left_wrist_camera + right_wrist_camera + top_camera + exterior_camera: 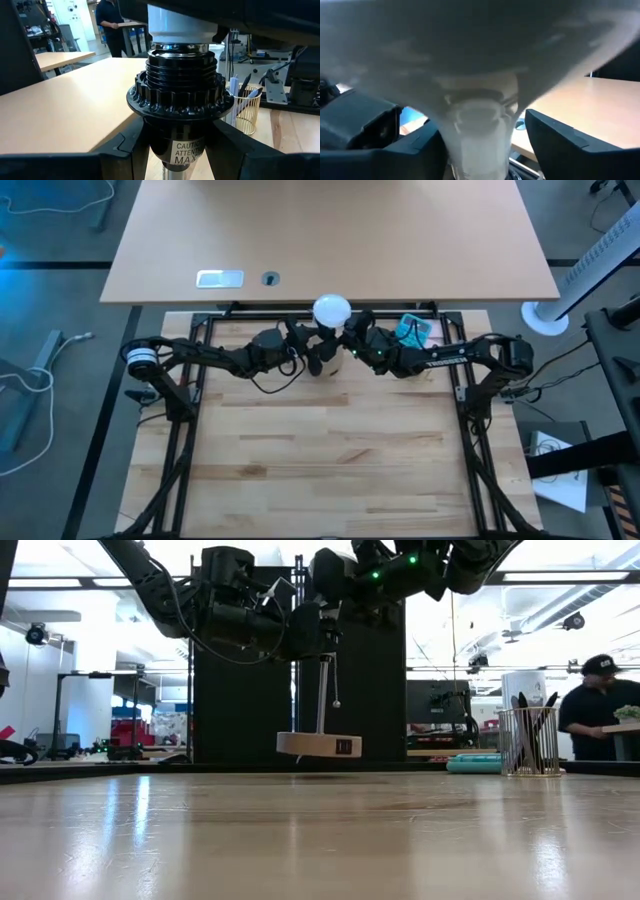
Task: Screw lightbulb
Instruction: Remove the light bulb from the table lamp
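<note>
Sitting at the upper centre of the high view, the small white round-globe lightbulb (332, 310) had its pale-grey neck (479, 131) entering the black ribbed socket (181, 85). Right gripper (352, 346) fingers (570, 150) flanked that neck; whether they pressed it I cannot tell. Left gripper (303, 350) fingers (125, 150) were clamped on the socket, holding its round wooden disc base (319, 744) above the light wooden desk (330, 450).
</note>
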